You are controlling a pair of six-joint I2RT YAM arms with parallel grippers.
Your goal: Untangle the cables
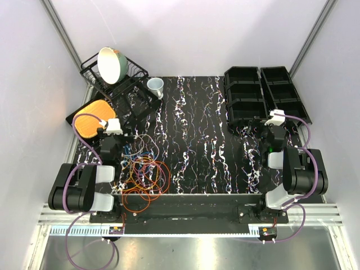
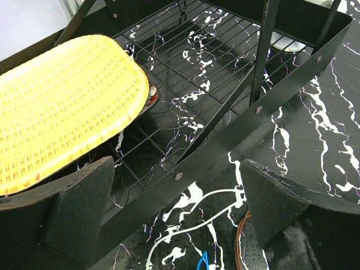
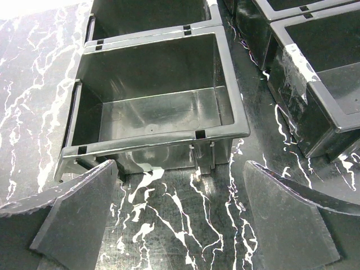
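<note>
The cables (image 1: pixel 145 171) lie in a loose tangle of orange, red, blue and pale loops on the marbled table, near its front left. My left gripper (image 1: pixel 111 147) is open and empty just left of the tangle's far end. In the left wrist view a pale cable (image 2: pixel 222 211), a blue tip (image 2: pixel 202 261) and a brown-orange cable (image 2: pixel 241 242) lie on the table between and below its fingers (image 2: pixel 84 208). My right gripper (image 1: pixel 274 147) is open and empty at the right, far from the cables, just in front of a black bin (image 3: pixel 157 107).
A black wire dish rack (image 1: pixel 115 79) holding a bowl (image 1: pixel 110 63) stands at the back left, with a yellow woven mat (image 1: pixel 93 115) beside it and a white cup (image 1: pixel 156 85). Black bins (image 1: pixel 264 95) stand at the back right.
</note>
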